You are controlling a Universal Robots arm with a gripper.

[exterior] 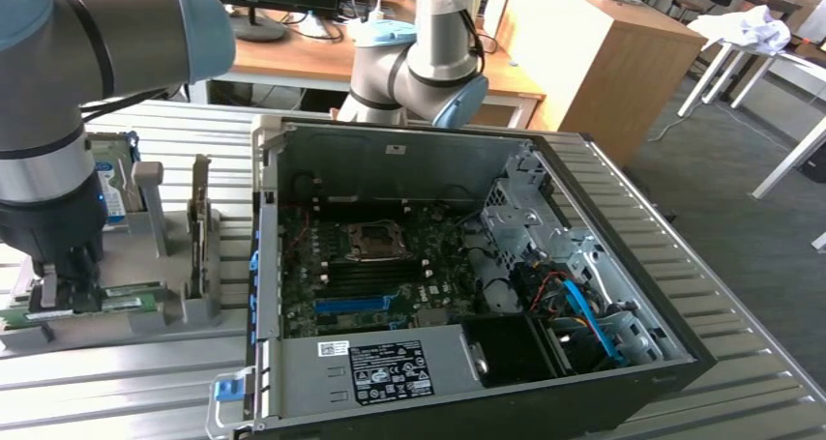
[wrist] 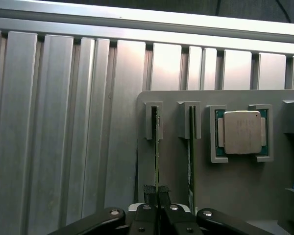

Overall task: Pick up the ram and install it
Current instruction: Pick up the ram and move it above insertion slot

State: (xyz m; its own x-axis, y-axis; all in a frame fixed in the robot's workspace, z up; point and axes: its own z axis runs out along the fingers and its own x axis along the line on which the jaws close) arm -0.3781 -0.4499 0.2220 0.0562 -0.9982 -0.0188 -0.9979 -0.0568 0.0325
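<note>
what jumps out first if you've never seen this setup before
The open computer case in the middle of the exterior view, with its motherboard laid bare. At that view's left the big arm reaches down, and its gripper pinches the thin edge of a ram standing in a grey holder. A silver processor sits in the same holder.
</note>
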